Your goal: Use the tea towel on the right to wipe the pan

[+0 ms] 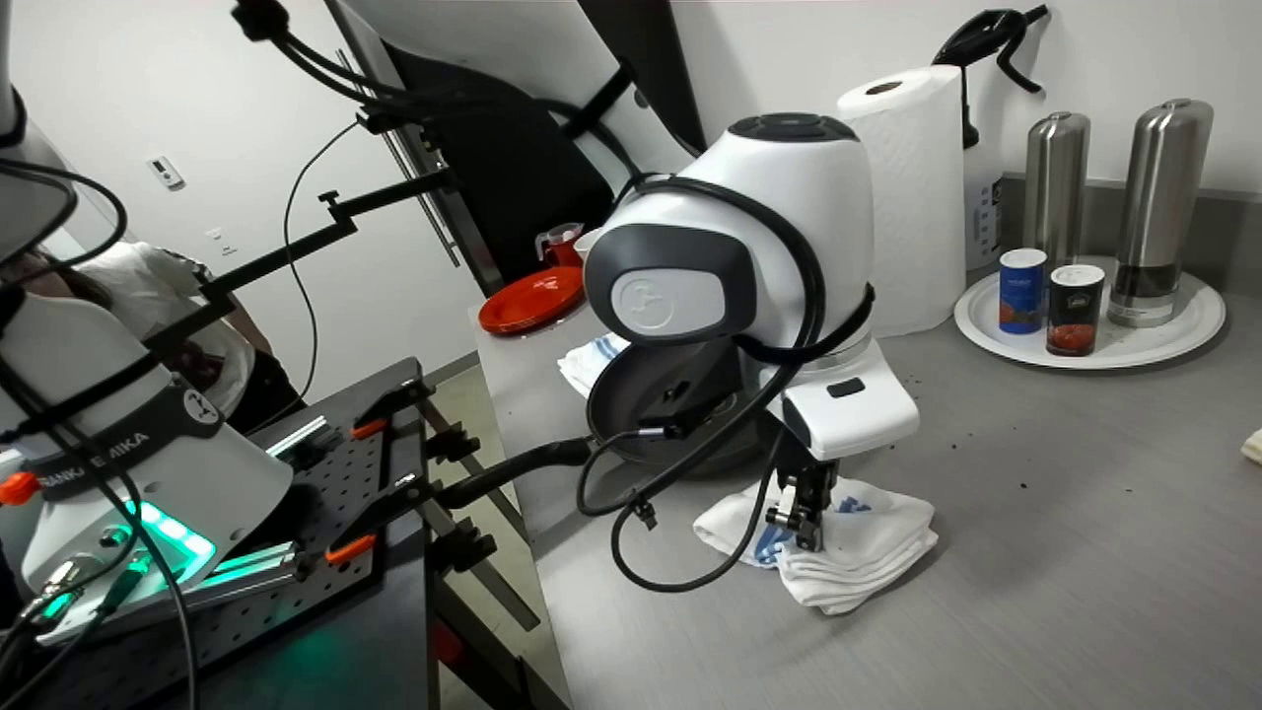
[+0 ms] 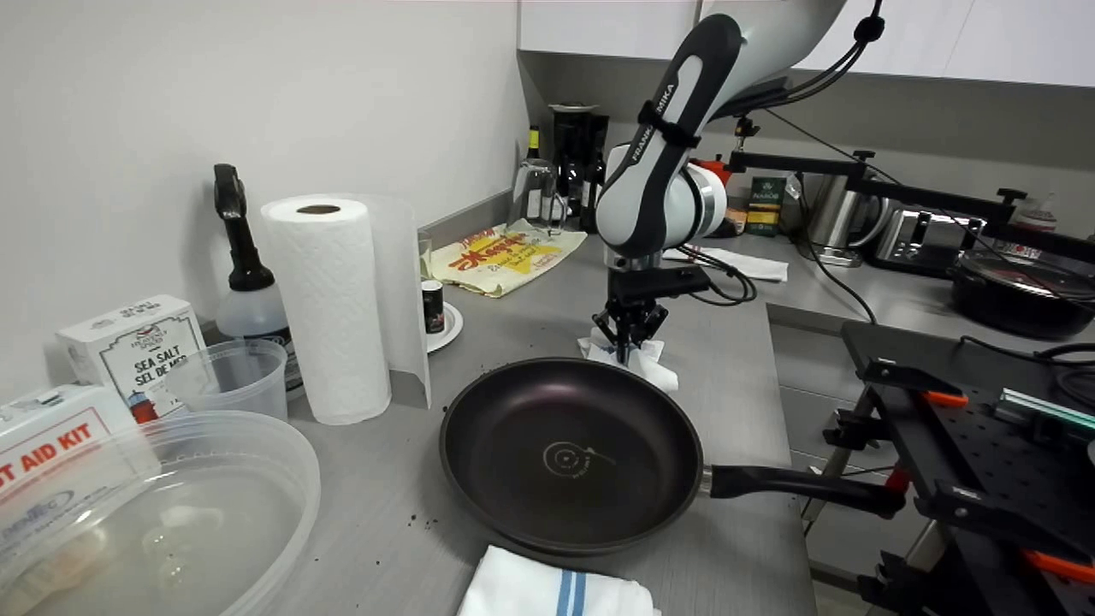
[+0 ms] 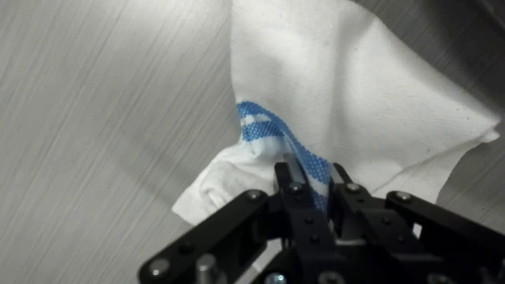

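Observation:
My gripper [image 3: 311,169] points down at the counter and is shut on a pinched-up fold of the tea towel [image 3: 292,59], a white cloth with blue stripes. Part of the blue stripe runs up between the fingers [image 3: 282,173]. The rest of the cloth spreads loosely over the counter; in an exterior view the towel [image 1: 877,552] looks layered and rumpled. Beside it sits the pan [image 2: 565,505], dark, round and with nothing in it, its long black handle [image 2: 796,483] reaching past the counter's edge. The arm partly covers the pan [image 1: 631,394] in an exterior view.
Another folded blue-striped white cloth [image 2: 547,590] lies on the pan's far side from the gripper. A paper-towel roll [image 2: 334,316] stands near the wall, close to the pan. A white plate [image 1: 1124,345] bears grinders and shakers. A clear plastic tub [image 2: 291,513] is nearby.

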